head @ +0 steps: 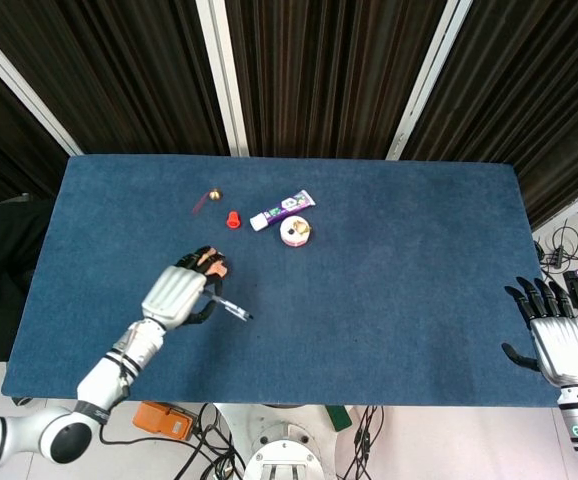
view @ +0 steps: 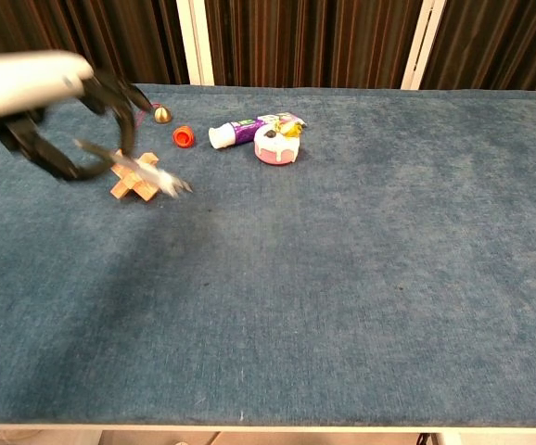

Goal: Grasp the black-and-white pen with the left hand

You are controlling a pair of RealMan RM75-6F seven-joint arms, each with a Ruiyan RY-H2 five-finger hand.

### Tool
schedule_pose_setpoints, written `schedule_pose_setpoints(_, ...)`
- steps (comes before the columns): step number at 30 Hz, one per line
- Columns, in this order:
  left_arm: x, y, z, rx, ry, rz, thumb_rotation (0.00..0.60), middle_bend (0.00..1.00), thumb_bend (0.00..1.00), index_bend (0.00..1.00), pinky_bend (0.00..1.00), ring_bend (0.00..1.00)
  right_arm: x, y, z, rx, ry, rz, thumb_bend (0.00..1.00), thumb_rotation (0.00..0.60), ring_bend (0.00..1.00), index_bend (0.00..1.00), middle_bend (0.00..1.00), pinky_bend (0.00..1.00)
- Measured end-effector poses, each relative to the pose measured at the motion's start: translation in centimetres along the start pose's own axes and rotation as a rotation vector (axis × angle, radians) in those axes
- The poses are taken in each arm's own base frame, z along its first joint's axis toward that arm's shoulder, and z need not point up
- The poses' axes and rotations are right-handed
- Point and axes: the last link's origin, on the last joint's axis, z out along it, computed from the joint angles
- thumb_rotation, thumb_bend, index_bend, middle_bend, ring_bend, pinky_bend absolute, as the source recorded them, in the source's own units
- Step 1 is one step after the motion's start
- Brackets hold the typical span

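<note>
The black-and-white pen is off the table, pinched in my left hand, its tip pointing right. In the chest view the left hand is raised at the upper left and blurred by motion, fingers curled around the pen, which slants down to the right in front of the wooden puzzle. My right hand hangs beyond the table's near right corner, fingers spread and holding nothing; the chest view does not show it.
A wooden cross puzzle lies just beyond the left hand. Further back are a small bell, a red cap, a purple-and-white tube and a pink round toy on the blue table.
</note>
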Motion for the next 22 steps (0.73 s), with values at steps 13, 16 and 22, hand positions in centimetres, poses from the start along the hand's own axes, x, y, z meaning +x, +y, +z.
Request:
schedule_pose_setpoints(13,10.8,-2.9,-2.9,0.032,-0.039,-0.412,0.6,0.14,0.49,0.56,0.18,0.01,0.0,0.0,0.0,-0.001,0.0,-0.005,0.36,0.6,0.03,0.2,0.12,0.05)
schedule_pose_setpoints(16,12.1,-3.1,-3.3,0.019,-0.044,-0.468,0.6,0.14,0.49,0.56,0.18,0.01,0.0,-0.1,0.1,-0.004,0.001,-0.006,0.36,0.6,0.03,0.2,0.12,0.05)
schedule_pose_setpoints(22,14.0,-4.0,-4.1,0.013,-0.058,-0.428,0.6,0.14,0.49,0.56,0.18,0.01,-0.1,-0.1,0.2,-0.009,0.001,-0.005,0.36,0.6,0.03,0.19,0.12,0.05)
